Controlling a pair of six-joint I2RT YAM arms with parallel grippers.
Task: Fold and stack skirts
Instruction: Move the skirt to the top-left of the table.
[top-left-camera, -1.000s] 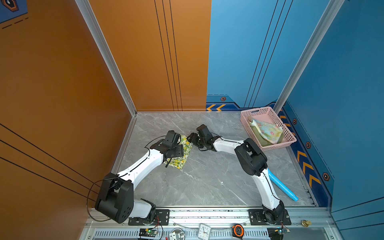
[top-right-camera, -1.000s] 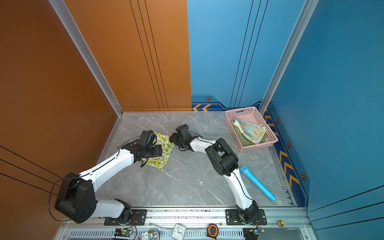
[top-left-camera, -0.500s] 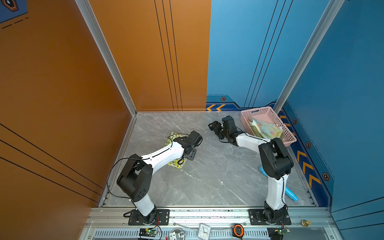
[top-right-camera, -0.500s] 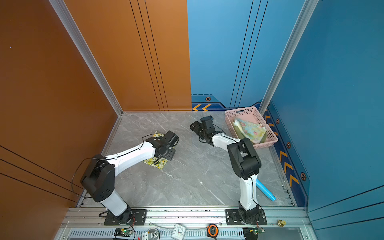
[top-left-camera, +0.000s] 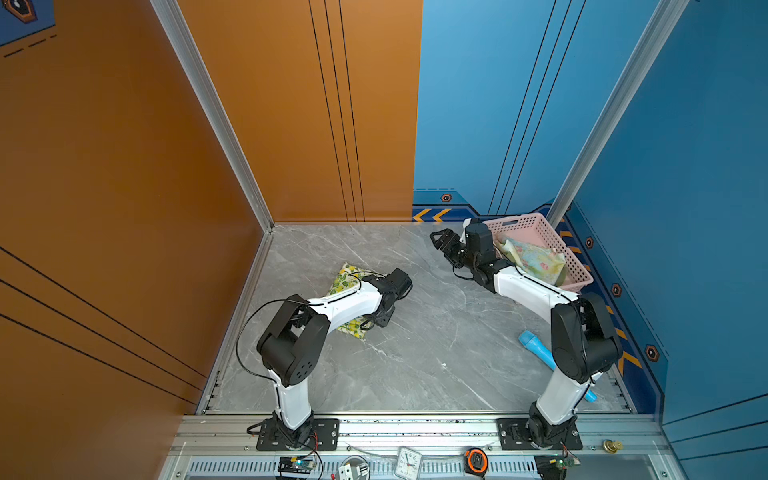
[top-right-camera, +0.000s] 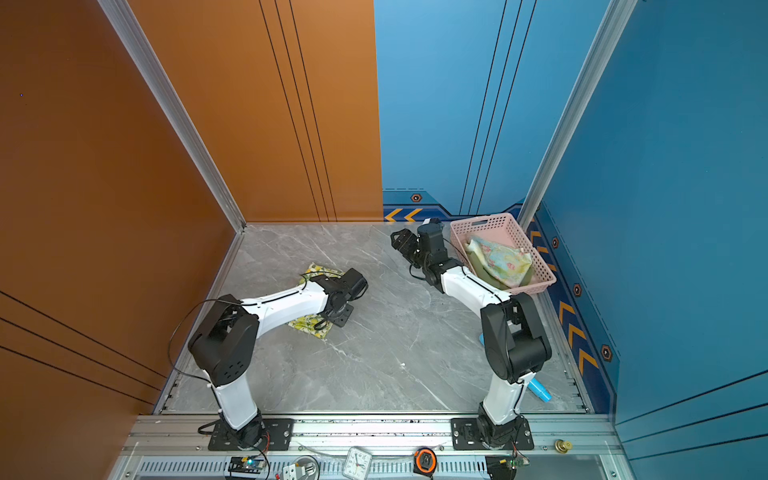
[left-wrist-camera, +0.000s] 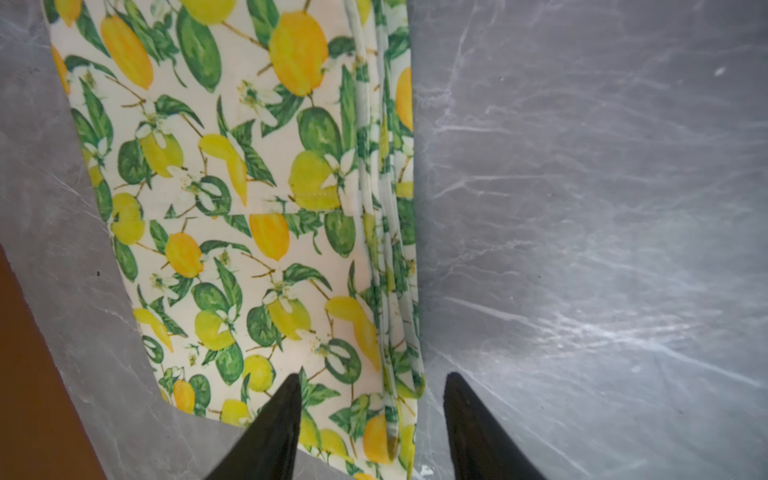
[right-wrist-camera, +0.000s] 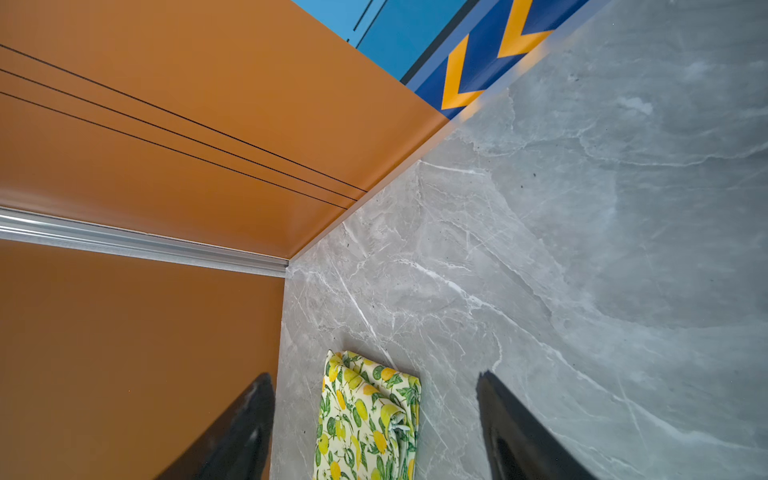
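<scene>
While its two black fingers stand apart, the left gripper (left-wrist-camera: 374, 375) sits low over the lemon-print skirt (left-wrist-camera: 249, 187). One finger is over the cloth and the other over the bare desk (left-wrist-camera: 582, 249), with the skirt's layered folded edge between them, not clamped.

- Lemon-print skirt: folded into a narrow oblong, flat on the grey marbled desk near the orange wall (top-left-camera: 124, 166). In both top views (top-left-camera: 347, 276) (top-right-camera: 320, 270) the left forearm crosses over it, and both ends show beyond the arm.
- Right gripper (right-wrist-camera: 375, 375): fingers wide apart, holding nothing. In a top view (top-left-camera: 442, 241) it is at the back of the desk, just beside the pink perforated basket (top-left-camera: 519, 218) and well apart from the lemon-print skirt.
- Floral skirt (top-left-camera: 534, 259): pastel yellow-blue, crumpled inside the basket.
- Olive-green skirt (top-left-camera: 561, 277): only a sliver shows beneath the floral skirt, in the same basket.
- Light-blue cylinder (top-left-camera: 536, 347): lies on the desk, partly hidden behind the right arm.
- Front rail, below the desk edge: clock (top-left-camera: 408, 461), tape measure (top-left-camera: 477, 459).
</scene>
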